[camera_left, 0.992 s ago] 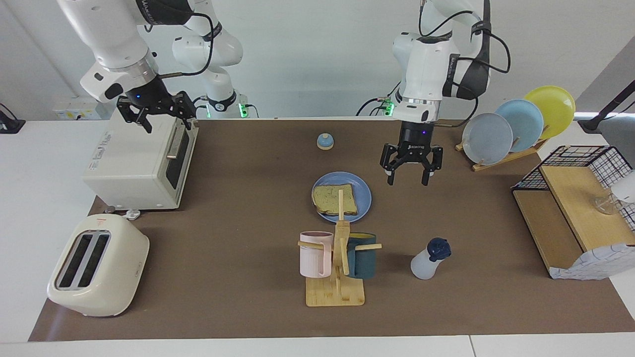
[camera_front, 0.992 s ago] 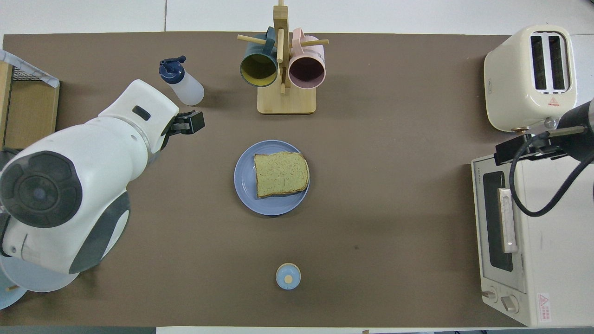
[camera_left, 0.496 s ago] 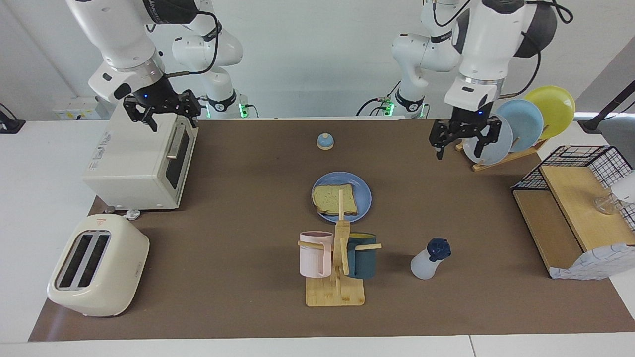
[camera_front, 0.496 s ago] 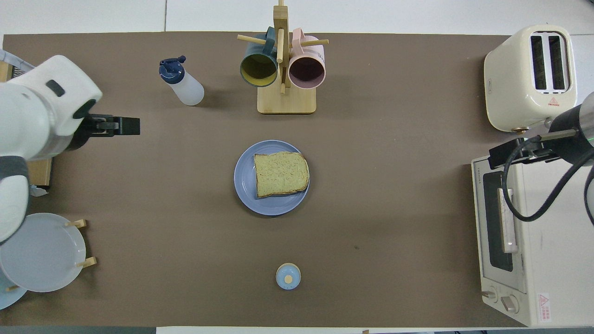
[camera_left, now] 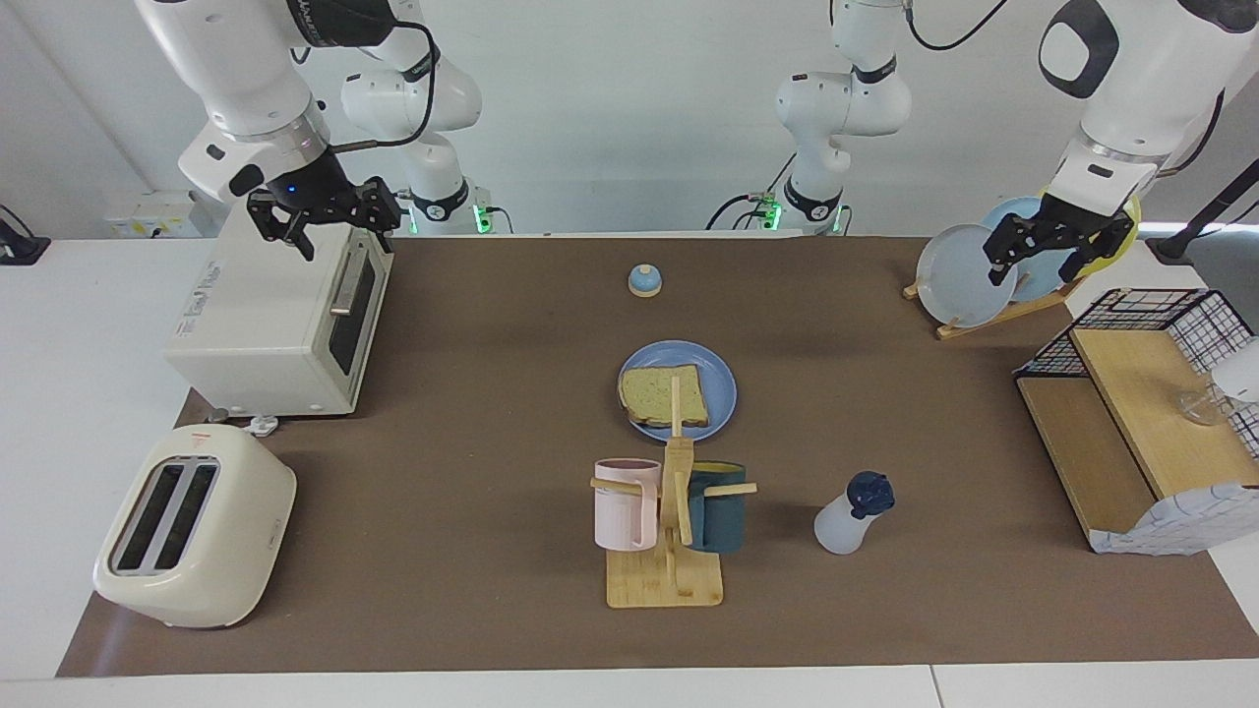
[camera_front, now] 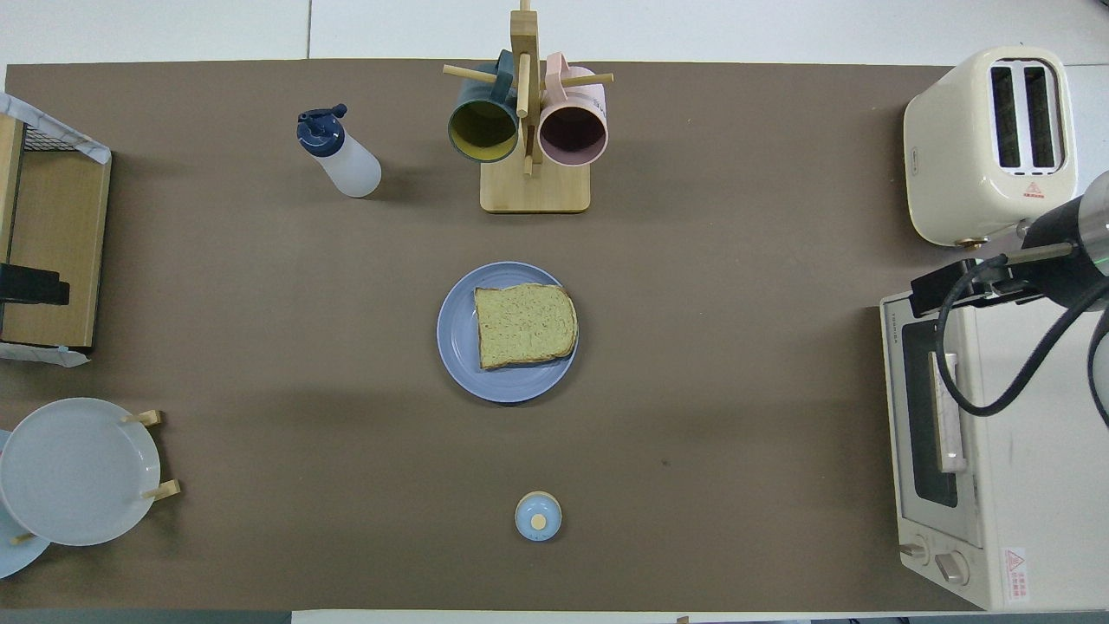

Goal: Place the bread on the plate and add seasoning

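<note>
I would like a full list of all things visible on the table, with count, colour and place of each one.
bread: 1, tan, on the plate
plate: 1, blue, table middle
seasoning: 1, whitish, navy cap, beside the mug rack
mug rack: 1, wooden, holding pink and dark teal mugs
bell: 1, blue, nearer the robots than the plate
toaster: 1, cream
oven: 1, white
plate rack: 1, wooden, three upright plates
shelf: 1, wood and black wire
left gripper: open, over the shelf
right gripper: open, over the oven
</note>
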Motion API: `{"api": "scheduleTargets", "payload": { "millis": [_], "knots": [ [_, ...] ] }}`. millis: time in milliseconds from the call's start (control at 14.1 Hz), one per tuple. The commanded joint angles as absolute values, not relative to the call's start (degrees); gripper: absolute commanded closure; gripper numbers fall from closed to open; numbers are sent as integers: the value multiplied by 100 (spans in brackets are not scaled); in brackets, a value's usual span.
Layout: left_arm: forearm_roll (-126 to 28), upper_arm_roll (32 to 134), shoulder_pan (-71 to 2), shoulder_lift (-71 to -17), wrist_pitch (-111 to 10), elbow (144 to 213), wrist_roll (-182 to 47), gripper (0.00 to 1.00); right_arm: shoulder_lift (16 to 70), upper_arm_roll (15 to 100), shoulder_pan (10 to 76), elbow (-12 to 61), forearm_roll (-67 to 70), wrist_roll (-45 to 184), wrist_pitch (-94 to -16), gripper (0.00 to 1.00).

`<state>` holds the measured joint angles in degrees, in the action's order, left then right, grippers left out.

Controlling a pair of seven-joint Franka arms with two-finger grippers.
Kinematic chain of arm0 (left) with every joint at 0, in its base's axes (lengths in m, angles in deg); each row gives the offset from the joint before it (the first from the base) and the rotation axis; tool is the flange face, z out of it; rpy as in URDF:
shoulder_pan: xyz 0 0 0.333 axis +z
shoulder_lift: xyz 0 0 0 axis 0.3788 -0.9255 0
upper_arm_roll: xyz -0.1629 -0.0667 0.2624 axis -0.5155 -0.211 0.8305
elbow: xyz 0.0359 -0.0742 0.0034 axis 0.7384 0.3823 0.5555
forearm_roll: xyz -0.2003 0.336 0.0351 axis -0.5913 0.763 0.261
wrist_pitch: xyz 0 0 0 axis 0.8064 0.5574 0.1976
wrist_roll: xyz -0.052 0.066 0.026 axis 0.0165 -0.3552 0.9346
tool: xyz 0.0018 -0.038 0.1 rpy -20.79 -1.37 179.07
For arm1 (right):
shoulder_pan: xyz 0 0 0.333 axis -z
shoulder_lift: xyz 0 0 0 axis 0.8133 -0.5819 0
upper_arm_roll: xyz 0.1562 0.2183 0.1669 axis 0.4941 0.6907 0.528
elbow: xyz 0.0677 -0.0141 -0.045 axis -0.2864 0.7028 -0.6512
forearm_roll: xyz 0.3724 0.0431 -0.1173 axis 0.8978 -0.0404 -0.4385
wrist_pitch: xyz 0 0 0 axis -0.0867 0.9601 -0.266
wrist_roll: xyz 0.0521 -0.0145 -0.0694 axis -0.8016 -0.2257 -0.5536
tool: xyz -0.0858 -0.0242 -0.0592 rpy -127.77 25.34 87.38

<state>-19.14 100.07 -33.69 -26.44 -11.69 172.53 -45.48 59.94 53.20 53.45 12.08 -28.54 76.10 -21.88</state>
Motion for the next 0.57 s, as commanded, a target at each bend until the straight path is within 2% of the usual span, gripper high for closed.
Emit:
{"api": "scheduleTargets", "payload": {
  "millis": [0, 142, 283, 496],
  "knots": [
    [-2007, 9973, -3377, -2515, -889, 17310, -4475, 0, 6120, 5332, 5363, 1325, -2852, 7630, -2157, 0],
    [-2007, 9885, -3447, -2611, -617, 17057, -4519, 0, 6120, 5332, 5363, 1325, -2852, 7638, -2096, 0],
    [-2016, 9719, -3360, -2935, -170, 16408, -4511, 0, 6129, 5341, 5354, 1325, -2860, 7682, -2043, 0],
    [-2304, 8974, -2554, -3279, 167, 15869, -4511, 0, 6129, 5332, 5363, 1325, -2887, 7691, -2042, 0]
  ]
}}
